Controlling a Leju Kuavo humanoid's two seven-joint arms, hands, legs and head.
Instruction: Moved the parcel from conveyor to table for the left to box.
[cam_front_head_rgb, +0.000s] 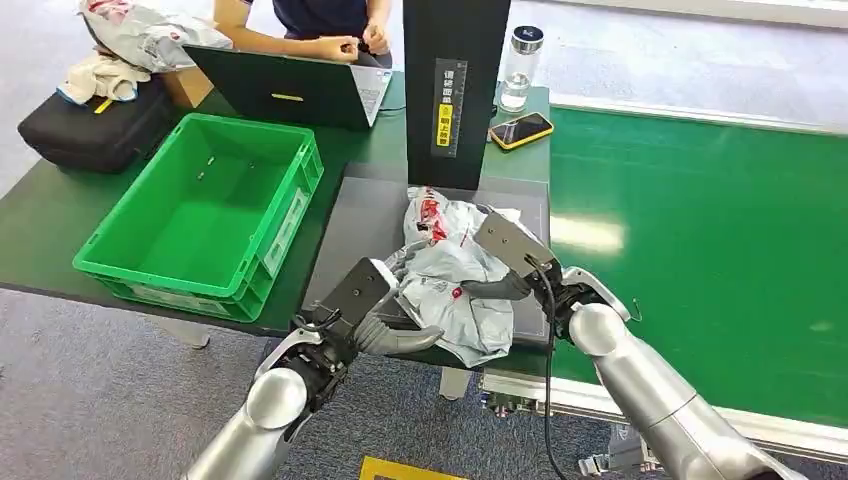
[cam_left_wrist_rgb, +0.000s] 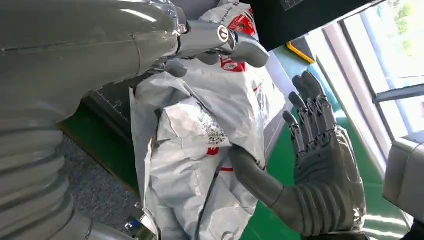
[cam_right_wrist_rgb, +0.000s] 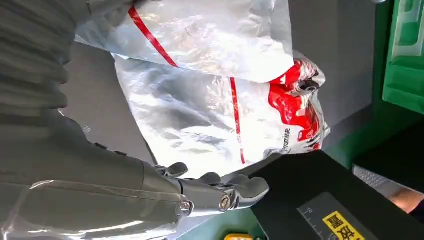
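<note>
The parcel (cam_front_head_rgb: 455, 280), a crumpled silver-grey poly bag with red print, lies on the dark mat (cam_front_head_rgb: 360, 225) at the table's near edge. My left hand (cam_front_head_rgb: 378, 322) is at its near left side, thumb stretched along the bag's edge and nothing gripped. In the left wrist view that hand's fingers reach over the parcel (cam_left_wrist_rgb: 200, 135). My right hand (cam_front_head_rgb: 520, 262) is at the bag's right side; the left wrist view shows this right hand (cam_left_wrist_rgb: 320, 165) with fingers spread away and only the thumb against the bag. The right wrist view shows the parcel (cam_right_wrist_rgb: 210, 110) past my right thumb (cam_right_wrist_rgb: 240, 192).
A green crate (cam_front_head_rgb: 200, 215) stands on the table left of the mat. A black upright post (cam_front_head_rgb: 455, 90) rises behind the parcel, with a yellow phone (cam_front_head_rgb: 521, 130) and a bottle (cam_front_head_rgb: 520, 65) beside it. A person works at a laptop (cam_front_head_rgb: 290, 90). The green conveyor (cam_front_head_rgb: 700, 250) runs on the right.
</note>
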